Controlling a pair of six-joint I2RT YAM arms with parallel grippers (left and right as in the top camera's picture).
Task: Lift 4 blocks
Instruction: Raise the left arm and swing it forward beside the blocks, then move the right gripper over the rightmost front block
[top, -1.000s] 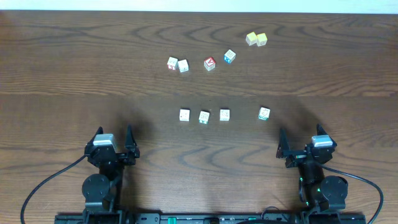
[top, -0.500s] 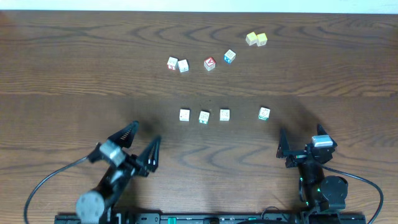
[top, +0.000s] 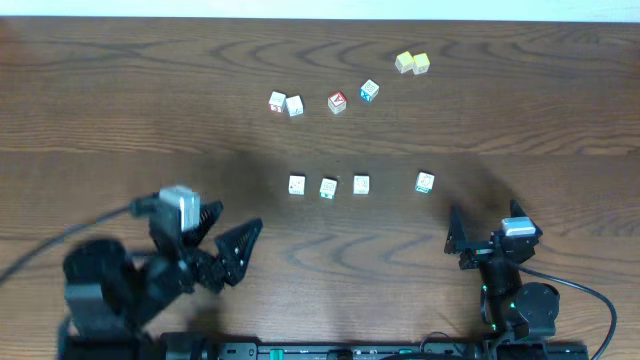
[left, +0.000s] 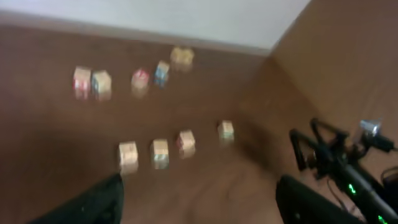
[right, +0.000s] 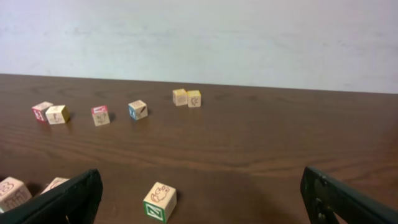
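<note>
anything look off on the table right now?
Nothing damaged or tipped. The near row of blocks is uneven: three sit close together, while the fourth block stands apart to the right. The left wrist view is blurred.

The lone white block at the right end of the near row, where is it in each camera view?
Overhead: the lone block sits right of centre, apart from the other three blocks to its left.
Left wrist: the lone block, blurred, just right of middle, rightmost of the four.
Right wrist: the lone block at the bottom edge, left of centre.
Shared landmark: the pale yellow pair, farther back in every view.
</note>
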